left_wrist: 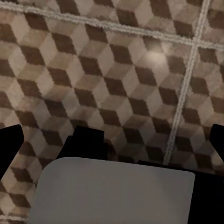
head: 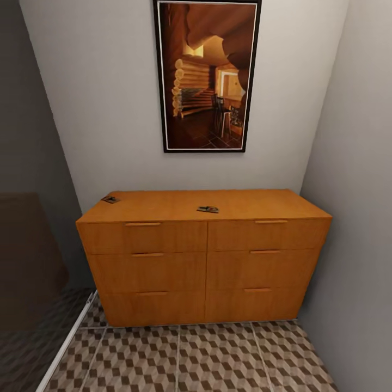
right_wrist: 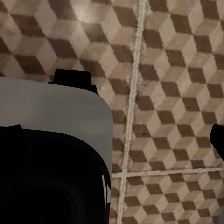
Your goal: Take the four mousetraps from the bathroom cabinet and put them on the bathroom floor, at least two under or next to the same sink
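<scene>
Far left of the head view: a dark, translucent panel down the frame's left edge, with a white strip at its foot running diagonally to the lower left corner. Just right of that, filling the middle of the frame, the orange-brown cabinet, standing against a pale wall with six flat drawer fronts in two columns. On its smooth top, near the back left corner, one mousetrap, small, dark and flat. Further right, just behind the front edge near the centre line, a second mousetrap, also lying flat and well apart from the first. Above the cabinet, at upper centre, a tall black-framed picture of a log interior. At right, a grey side wall meeting the cabinet's end. Across the bottom of the frame, the bathroom floor in its brown, beige and white cube pattern.

Left wrist view: cube-patterned tiles with pale grout lines, a grey rounded body at lower centre, and black fingertips of the left gripper at the far left and far right edges, set wide apart with nothing between.

Right wrist view: same tiles, a grey and black body at lower left, one dark fingertip of the right gripper at the right edge; spread or pressed together, cannot tell.
</scene>
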{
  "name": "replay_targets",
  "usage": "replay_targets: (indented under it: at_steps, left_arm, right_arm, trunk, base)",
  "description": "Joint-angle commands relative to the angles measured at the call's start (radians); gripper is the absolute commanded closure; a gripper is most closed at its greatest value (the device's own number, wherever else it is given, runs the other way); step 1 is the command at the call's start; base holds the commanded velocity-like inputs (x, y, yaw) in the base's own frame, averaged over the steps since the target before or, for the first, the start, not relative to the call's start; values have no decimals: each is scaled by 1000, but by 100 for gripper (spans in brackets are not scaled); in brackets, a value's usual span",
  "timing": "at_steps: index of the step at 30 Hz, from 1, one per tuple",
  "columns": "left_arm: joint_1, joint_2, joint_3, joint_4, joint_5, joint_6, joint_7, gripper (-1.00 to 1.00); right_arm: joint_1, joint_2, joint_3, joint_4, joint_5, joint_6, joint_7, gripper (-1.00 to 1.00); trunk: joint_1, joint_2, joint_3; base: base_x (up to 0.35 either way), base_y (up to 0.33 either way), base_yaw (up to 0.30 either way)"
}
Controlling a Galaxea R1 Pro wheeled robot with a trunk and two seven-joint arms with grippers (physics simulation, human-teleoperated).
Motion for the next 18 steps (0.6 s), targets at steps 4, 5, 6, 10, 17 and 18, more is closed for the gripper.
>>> replay_targets:
  at_steps: [4, 5, 6, 10, 17, 18]
  left_arm:
    - [0, 0, -9, 0, 7, -2, 2, -100]
    - [0, 0, -9, 0, 7, -2, 2, -100]
    - [0, 0, -9, 0, 7, -2, 2, -100]
    - [0, 0, -9, -1, 7, -2, 2, -100]
    - [0, 1, -9, 0, 6, -2, 1, -100]
    - [0, 1, -9, 0, 6, -2, 1, -100]
  right_arm:
    - [-1, 0, 6, 3, 8, -3, -5, -100]
    - [-1, 0, 6, 3, 8, -3, -5, -100]
    - [-1, 0, 6, 3, 8, -3, -5, -100]
    - [-1, 0, 6, 3, 8, -3, -5, -100]
    - [-1, 0, 6, 3, 8, -3, -5, -100]
    - [-1, 0, 6, 3, 8, -3, -5, -100]
  trunk:
    - [0, 0, -1]
    - [0, 0, -1]
    - [0, 0, -1]
    - [0, 0, -1]
    - [0, 0, -1]
    - [0, 0, -1]
  base:
    - [2, 0, 7]
    - [1, 0, 4]
    - [1, 0, 3]
    - [1, 0, 2]
    - [45, 0, 0]
    - [174, 0, 0]
